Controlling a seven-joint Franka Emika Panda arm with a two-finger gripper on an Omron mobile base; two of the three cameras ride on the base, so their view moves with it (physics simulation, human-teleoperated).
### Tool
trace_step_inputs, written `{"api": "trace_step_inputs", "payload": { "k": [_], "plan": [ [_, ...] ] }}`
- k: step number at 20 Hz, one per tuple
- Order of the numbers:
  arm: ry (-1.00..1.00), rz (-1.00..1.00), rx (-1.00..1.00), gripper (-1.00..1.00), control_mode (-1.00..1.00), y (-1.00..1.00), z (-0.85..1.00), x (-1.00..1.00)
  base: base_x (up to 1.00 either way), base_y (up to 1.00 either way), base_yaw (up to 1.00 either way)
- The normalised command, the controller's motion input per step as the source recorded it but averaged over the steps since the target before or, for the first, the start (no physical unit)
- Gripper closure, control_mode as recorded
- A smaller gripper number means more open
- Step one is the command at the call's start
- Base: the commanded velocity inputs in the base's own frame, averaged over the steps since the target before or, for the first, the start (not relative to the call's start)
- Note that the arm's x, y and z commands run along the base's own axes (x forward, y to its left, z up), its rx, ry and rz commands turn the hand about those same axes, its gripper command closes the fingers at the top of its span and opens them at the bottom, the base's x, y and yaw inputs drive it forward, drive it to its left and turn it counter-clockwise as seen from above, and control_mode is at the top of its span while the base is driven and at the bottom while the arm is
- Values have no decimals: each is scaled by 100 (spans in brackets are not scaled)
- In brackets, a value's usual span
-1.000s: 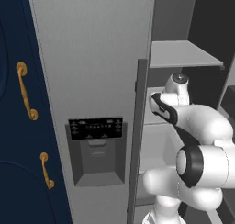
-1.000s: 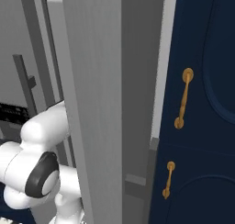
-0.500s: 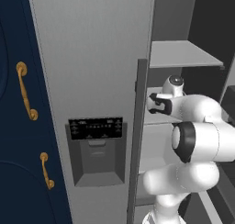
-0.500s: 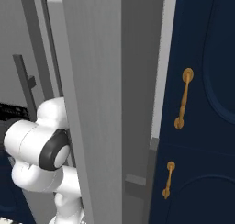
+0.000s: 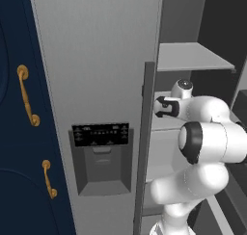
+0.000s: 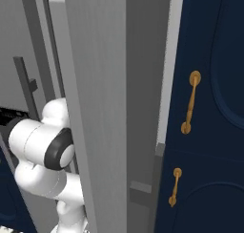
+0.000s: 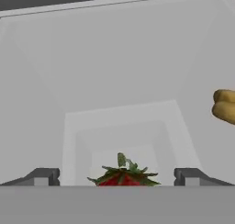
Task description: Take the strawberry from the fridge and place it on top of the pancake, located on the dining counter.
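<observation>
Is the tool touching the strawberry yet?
Apart. The hand view shows the strawberry midway between the open tool's fingertips, with clear gaps either side.

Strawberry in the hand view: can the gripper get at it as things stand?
Probably yes. The strawberry sits between the tips of the gripper, jaws wide open, with nothing between them. The tan item lies well off to one side. The fridge stands open with the arm reaching inside.
</observation>
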Motion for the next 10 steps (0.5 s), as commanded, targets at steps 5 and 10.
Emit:
{"api": "trace_step_inputs", "payload": {
  "k": [5, 10],
  "plan": [
    [0, 0, 0, 100, -100, 0, -21, 8, 0, 0, 0],
    [0, 0, 0, 100, -100, 0, -29, -15, 0, 0, 0]
  ]
}}
